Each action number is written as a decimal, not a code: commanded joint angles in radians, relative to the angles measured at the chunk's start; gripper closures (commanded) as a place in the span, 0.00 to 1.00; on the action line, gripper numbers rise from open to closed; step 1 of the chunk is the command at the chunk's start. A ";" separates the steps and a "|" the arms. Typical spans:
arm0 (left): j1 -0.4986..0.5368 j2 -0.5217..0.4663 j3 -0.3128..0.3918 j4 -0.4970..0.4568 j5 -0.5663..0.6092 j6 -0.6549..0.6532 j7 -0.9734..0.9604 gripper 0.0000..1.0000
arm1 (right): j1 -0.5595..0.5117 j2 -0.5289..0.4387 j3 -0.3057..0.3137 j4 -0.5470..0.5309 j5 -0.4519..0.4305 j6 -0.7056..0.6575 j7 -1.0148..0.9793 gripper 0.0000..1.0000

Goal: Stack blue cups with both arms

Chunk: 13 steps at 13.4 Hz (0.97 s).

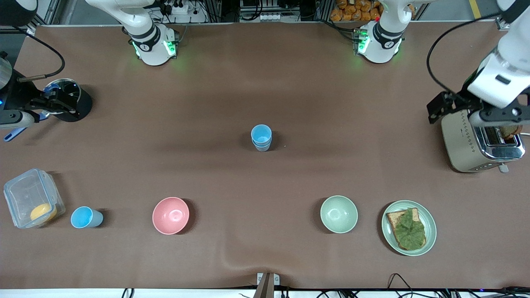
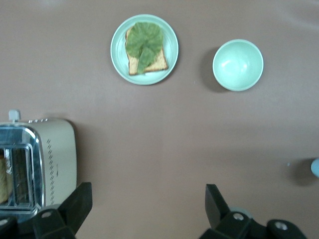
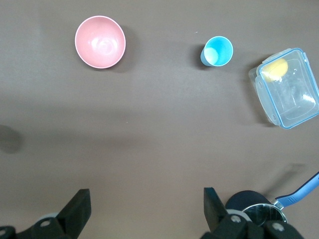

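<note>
Stack of blue cups (image 1: 261, 138) seen mid-worktop; lone blue cup (image 1: 86, 217) beside clear container (image 1: 33, 198). Right end effector (image 3: 144, 211) spread wide over black pot (image 1: 66, 99); left end effector (image 2: 147, 211) likewise agape over toaster (image 1: 482, 142). Lone cup best gripped at rim, kept upright.

Nothing here can actually be read. The toaster (image 1: 476, 142) at the right edge of the front view carries rows of small dark marks along its cream side, and in the left wrist view they show again at the lower left with a tiny dark mark that may be a logo, but no letter or number can be made out. The two arm bases (image 1: 154, 45) at the top of the front view each bear a small round dark emblem, also illegible. No other writing, label or number shows anywhere.
</note>
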 commanded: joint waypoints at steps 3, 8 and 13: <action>0.002 -0.055 0.057 -0.031 -0.082 -0.040 0.070 0.00 | 0.002 0.001 -0.003 0.013 -0.006 -0.006 0.000 0.00; -0.003 -0.056 0.071 -0.020 -0.079 -0.084 0.072 0.00 | -0.026 -0.011 -0.006 0.013 -0.004 -0.039 0.009 0.00; -0.013 -0.061 0.071 -0.018 -0.074 -0.095 0.070 0.00 | -0.023 0.009 -0.003 0.012 -0.020 -0.004 -0.001 0.00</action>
